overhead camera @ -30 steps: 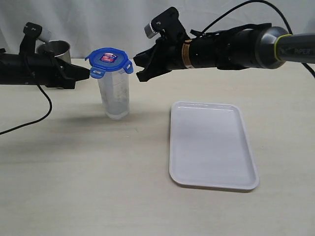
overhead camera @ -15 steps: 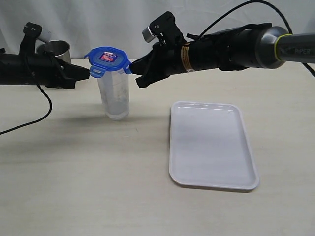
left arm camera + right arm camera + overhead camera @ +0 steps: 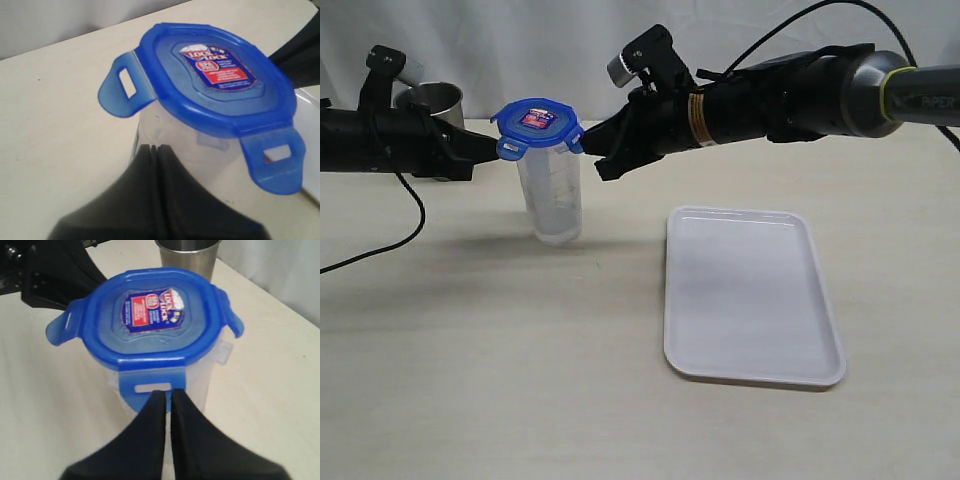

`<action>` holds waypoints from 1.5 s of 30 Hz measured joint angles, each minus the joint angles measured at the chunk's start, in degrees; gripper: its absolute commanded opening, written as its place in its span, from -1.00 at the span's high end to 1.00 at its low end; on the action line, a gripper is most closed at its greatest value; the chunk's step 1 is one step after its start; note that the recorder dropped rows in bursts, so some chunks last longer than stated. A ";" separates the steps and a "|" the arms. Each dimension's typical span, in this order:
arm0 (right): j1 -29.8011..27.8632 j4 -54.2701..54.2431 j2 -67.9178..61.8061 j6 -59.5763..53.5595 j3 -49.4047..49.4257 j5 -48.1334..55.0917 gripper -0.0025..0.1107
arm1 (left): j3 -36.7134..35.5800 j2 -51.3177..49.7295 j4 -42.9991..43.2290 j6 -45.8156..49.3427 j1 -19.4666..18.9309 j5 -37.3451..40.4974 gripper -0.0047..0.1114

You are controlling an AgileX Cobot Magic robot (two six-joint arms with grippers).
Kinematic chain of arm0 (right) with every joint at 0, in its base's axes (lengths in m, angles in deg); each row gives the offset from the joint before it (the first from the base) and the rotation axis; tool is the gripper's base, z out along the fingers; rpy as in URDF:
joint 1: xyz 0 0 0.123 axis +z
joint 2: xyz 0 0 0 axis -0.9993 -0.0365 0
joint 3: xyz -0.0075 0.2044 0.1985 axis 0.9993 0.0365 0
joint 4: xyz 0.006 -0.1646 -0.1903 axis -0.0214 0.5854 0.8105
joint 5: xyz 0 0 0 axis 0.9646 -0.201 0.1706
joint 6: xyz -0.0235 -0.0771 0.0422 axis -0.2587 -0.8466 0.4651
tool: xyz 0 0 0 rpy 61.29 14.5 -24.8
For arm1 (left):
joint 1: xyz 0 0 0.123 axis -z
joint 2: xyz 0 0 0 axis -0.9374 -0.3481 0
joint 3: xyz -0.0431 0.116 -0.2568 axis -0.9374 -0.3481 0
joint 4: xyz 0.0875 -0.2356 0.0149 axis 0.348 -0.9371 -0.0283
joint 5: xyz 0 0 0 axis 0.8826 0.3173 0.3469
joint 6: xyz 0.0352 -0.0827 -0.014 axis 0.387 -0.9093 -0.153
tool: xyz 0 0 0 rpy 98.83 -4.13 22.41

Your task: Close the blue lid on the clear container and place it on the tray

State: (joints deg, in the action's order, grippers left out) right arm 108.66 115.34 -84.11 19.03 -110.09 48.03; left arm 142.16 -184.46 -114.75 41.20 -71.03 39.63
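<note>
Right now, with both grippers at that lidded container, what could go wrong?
1. The clear container is tall and narrow, and the shut right gripper meets it near the top, at a flap of the blue lid; a push there may tip it.
2. The lid's flaps stick out unlatched, so the lid might slide off.
3. The shut left gripper braces only one side, so the container could twist away.

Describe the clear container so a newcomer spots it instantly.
Start from the white tray; left of it in the exterior view, the clear container stands on the table between the left gripper and the right gripper. It is a tall narrow tumbler; unlike the grey steel cup farther back, it is see-through and wears the blue lid.
</note>
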 measured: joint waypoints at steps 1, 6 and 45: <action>0.00 0.14 0.24 0.00 0.00 1.13 0.88 | 0.00 0.00 0.00 0.00 0.00 0.00 0.92; 0.00 0.04 0.51 0.00 0.00 9.45 0.88 | 0.00 0.00 0.00 0.00 0.00 -0.03 0.92; 0.00 1.18 -1.44 3.31 0.00 -2.09 0.88 | 0.00 0.00 0.00 0.00 0.00 -0.61 0.92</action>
State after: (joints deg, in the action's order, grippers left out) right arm 108.66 116.52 -85.54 22.34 -110.09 45.93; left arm 142.16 -184.46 -114.75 41.20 -71.03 39.02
